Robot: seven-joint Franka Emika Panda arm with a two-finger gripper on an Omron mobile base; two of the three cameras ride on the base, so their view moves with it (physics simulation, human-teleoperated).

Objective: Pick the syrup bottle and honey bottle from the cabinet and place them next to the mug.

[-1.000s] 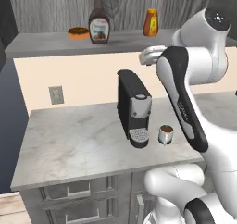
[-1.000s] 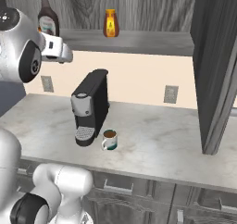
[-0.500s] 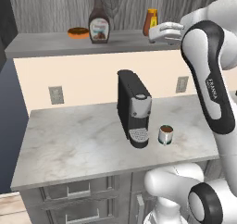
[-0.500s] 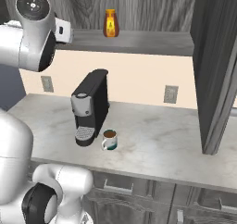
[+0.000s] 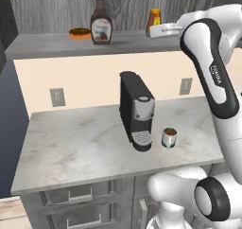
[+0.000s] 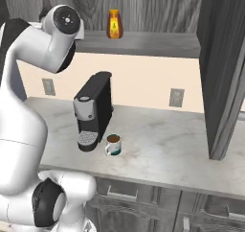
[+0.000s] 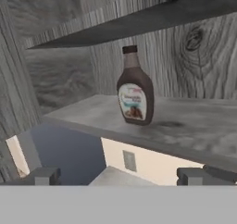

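The syrup bottle (image 5: 100,21) stands upright on the grey ledge of the cabinet (image 5: 52,44), toward the middle of its length, its black cap up and its white-and-brown label facing out into the room. Just to its left in the left base view lies an orange-brown doughnut (image 5: 80,33), close to the bottle but not touching it. The honey bottle (image 5: 154,21) stands upright further right on the same ledge, well apart from the syrup bottle; in the right base view it (image 6: 114,24) shows plainly against the wood-grain back wall. The arm is raised to the height of the ledge, and its white hand reaches in from the right, just in front of the honey bottle. In the hand view the gripper (image 7: 120,176) points along the ledge at the syrup bottle (image 7: 134,90), which stands well ahead of it, centred between the two dark fingertips (image 7: 44,176); these are spread wide and hold nothing. Below, on the marble table (image 5: 75,143), the mug (image 5: 169,137) sits just right of the black-and-silver coffee machine (image 5: 137,110), near it yet apart, with brown liquid showing inside. Two wall outlets (image 5: 57,97) are set in the cream panel under the ledge.
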